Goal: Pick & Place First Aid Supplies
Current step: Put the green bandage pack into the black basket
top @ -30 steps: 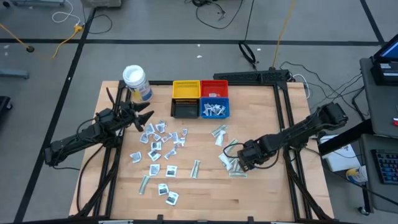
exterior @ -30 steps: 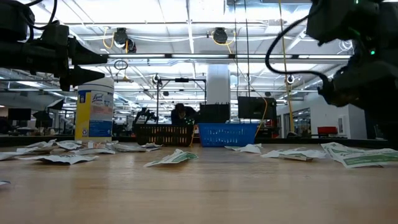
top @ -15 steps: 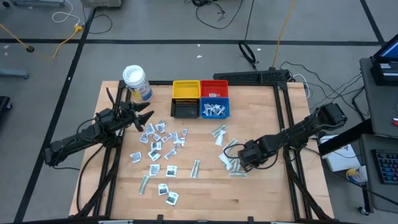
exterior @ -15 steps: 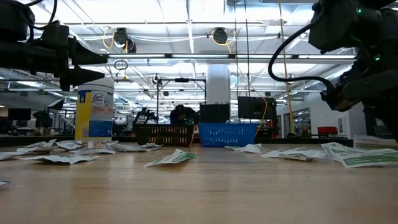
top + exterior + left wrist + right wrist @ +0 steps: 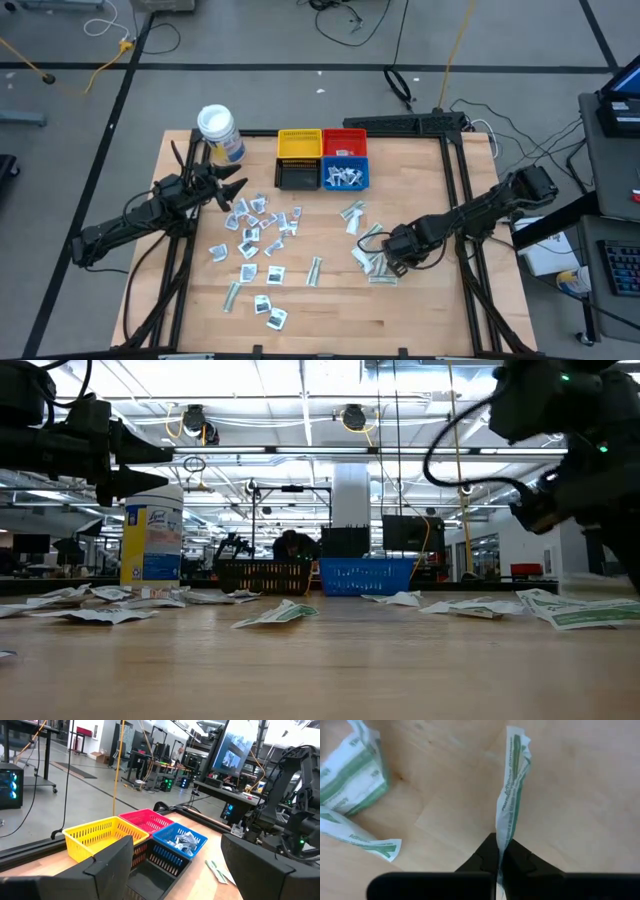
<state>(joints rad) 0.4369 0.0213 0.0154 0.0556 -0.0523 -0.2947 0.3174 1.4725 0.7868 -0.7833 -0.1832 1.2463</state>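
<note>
**Tech A:** One long green-and-white strip packet stands pinched on edge between the jaws of the right gripper. Both fingers are clenched on its lower end; the rest rises clear of the table.

**Tech B:** Neighbouring supplies?

**Tech A:** Similar green-marked packets lie flat on the table beside the grasp point, apart from the held strip. In the overhead view the right gripper sits low over that cluster, toward the table's right side.

**Tech B:** Remaining stock and the other arm?

**Tech A:** Small square packets are scattered across the table's centre. More packets fill the blue bin, which adjoins the red bin, yellow bin and black bin. Left gripper hovers near the white-lidded jar, jaws released, holding nothing.
</note>
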